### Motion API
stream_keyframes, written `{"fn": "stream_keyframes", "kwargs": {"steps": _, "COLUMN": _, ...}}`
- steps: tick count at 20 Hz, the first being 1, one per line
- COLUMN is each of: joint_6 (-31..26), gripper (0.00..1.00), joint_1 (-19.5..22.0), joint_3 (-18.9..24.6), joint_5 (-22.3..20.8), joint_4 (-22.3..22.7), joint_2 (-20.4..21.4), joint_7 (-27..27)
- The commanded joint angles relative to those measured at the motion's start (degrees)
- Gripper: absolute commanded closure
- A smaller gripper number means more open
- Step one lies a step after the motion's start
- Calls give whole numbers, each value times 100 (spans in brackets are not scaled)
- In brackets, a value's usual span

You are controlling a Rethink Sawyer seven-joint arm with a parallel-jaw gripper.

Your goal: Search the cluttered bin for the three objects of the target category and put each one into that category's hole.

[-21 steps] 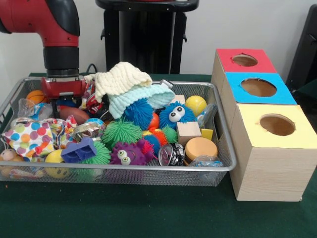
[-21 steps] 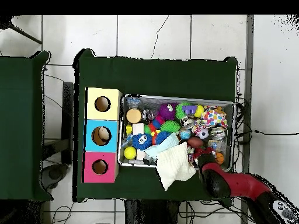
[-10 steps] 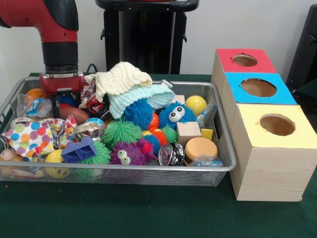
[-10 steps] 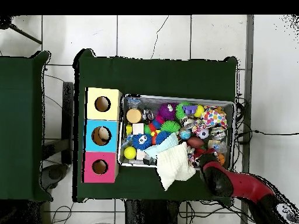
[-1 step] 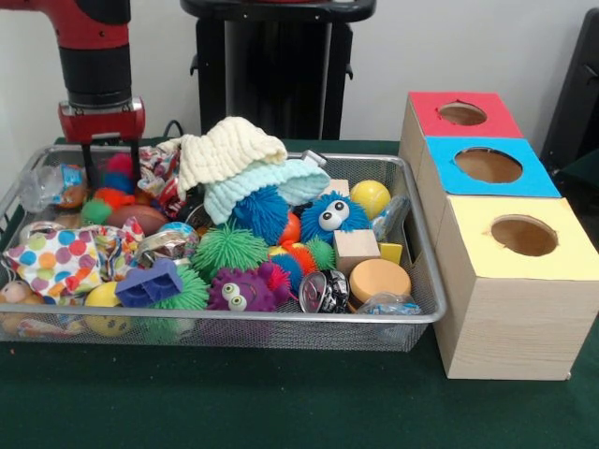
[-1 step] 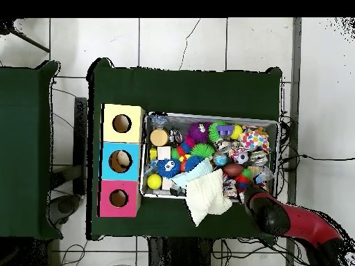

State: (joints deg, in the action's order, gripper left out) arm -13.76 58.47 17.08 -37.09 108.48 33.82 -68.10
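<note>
**Sorting barely begun, bin still packed**

My gripper (image 5: 110, 161) hangs over the bin's (image 5: 234, 324) far left corner in the front view, its two thin fingers (image 5: 137, 159) hanging apart with a multicoloured knobbly toy (image 5: 109, 187) right at their tips. I cannot tell whether the jaws actually have hold of it or just stand around it. The toy shows red, blue, orange and green lumps, soft-looking, and sits beside a brown oval piece (image 5: 138, 218).

From the overhead view something pale lies inside the blue box's hole (image 6: 121, 161); the yellow hole (image 6: 121, 123) and red hole (image 6: 118, 198) look dark and empty. I judge at most one object is delivered, with the rest still to find.

The bin stays heaped: spiky balls, a cream knitted cloth (image 5: 229, 150), a wooden cube (image 5: 356, 249). All three boxes stand along the bin's right side on the desk (image 5: 281, 402).
</note>
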Motion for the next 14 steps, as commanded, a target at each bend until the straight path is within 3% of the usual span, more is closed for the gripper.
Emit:
{"fn": "stream_keyframes", "kwargs": {"steps": 1, "joint_6": -1160, "gripper": 0, "joint_1": 230, "joint_3": -137, "joint_5": 191, "joint_4": 67, "joint_2": 436, "joint_7": -78}}
{"fn": "stream_keyframes", "kwargs": {"steps": 7, "joint_6": -1093, "gripper": 0, "joint_1": 175, "joint_3": -166, "joint_5": 182, "joint_4": 24, "joint_2": 323, "joint_7": -243}}
{"fn": "stream_keyframes", "kwargs": {"steps": 14, "joint_6": -1204, "gripper": 0, "joint_1": 224, "joint_3": -14, "joint_5": 196, "joint_4": -13, "joint_2": 317, "joint_7": -85}}
